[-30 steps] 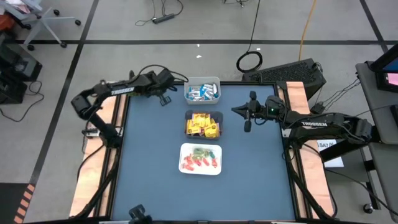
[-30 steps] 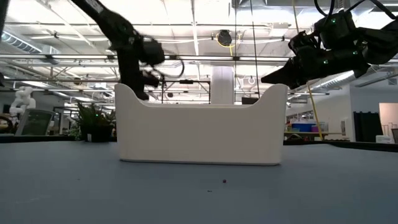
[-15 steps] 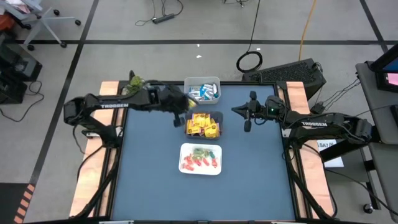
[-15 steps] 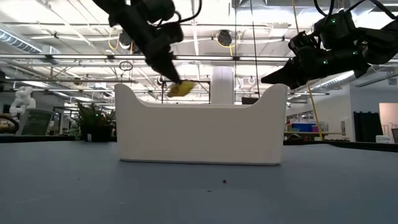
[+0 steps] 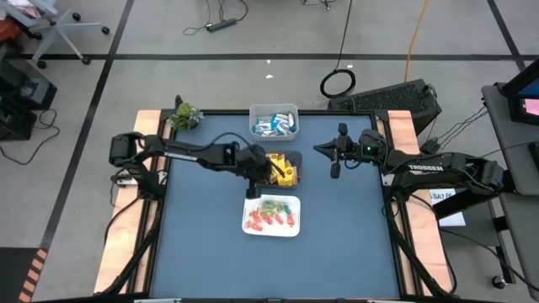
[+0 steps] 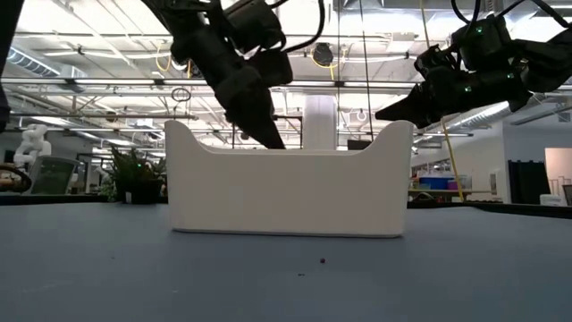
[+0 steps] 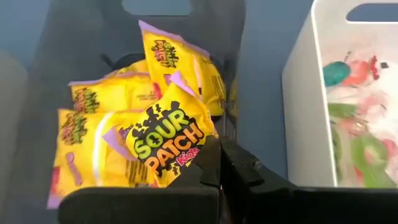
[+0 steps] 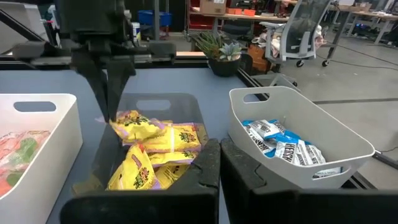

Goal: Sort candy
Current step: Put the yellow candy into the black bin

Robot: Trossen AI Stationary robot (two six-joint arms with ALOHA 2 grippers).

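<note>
Over the dark grey bin [image 5: 290,160] mid-worktop, the left end effector [image 5: 271,171] pinches a yellow Sour Patch packet [image 7: 166,140] above its fellows. White bin of blue-and-white bars [image 5: 276,126] behind, white tray of red and green sweets [image 5: 272,215] in front. Right end effector [image 5: 323,150] hovers clamped and empty beside.

From my station I see yellow packets [image 7: 163,134] with purple edges and black-and-green lettering, lying in a dark grey bin [image 8: 163,102]. The white bin [image 7: 305,93] beside it holds red, pink and green pieces [image 7: 354,112], which look translucent, though they are blurred. A pale grey bin [image 8: 336,134] holds blue-and-white bars [image 8: 283,144]. The table [image 5: 202,244] is dull blue with pale wood side strips.
</note>
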